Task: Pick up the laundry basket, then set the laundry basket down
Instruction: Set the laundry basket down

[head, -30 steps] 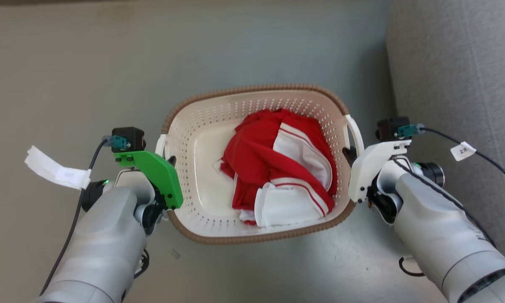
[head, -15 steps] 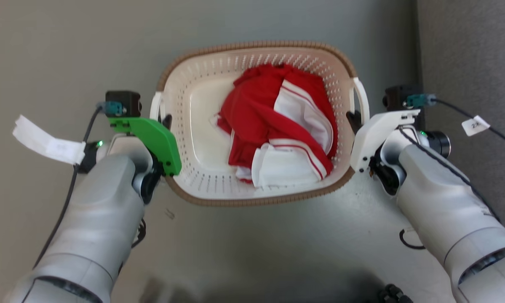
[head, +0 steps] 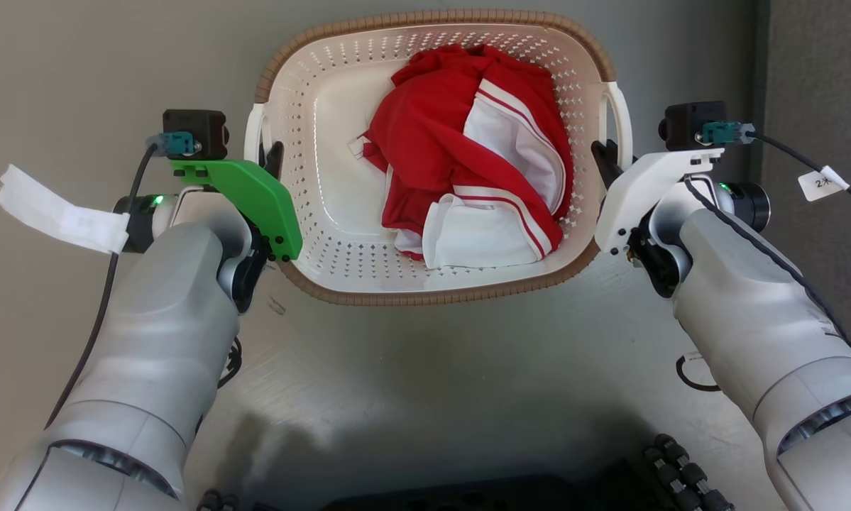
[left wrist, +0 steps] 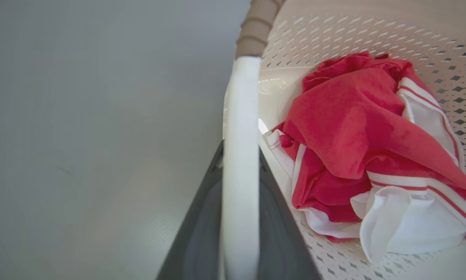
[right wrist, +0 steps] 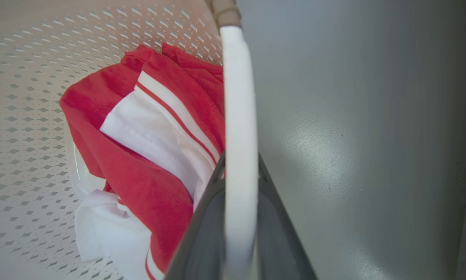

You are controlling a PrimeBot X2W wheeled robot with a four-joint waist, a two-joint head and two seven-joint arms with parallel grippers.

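The laundry basket (head: pixel 425 295), cream-white and perforated with a brown woven-look rim, is held between my two arms over the grey floor. It holds crumpled red and white clothing (head: pixel 468 149). My left gripper (head: pixel 272 157) is shut on the basket's left white handle (head: pixel 253 135). My right gripper (head: pixel 602 157) is shut on the right white handle (head: pixel 624 121). In the left wrist view the handle (left wrist: pixel 240 116) runs up between the dark fingers (left wrist: pixel 198 233). The right wrist view shows the other handle (right wrist: pixel 236 97) between its fingers (right wrist: pixel 201 241) the same way.
A grey upholstered piece (head: pixel 822 71) stands along the right edge, close to my right arm. The robot's dark base (head: pixel 468 493) shows at the bottom. A white tag (head: pixel 56 213) hangs off the left wrist cable. Grey floor (head: pixel 77 57) lies to the left.
The basket now sits higher in the head view and looks larger, both grippers still shut on its handles. The whole picture has shifted, so the camera moved; the dark base came into view.
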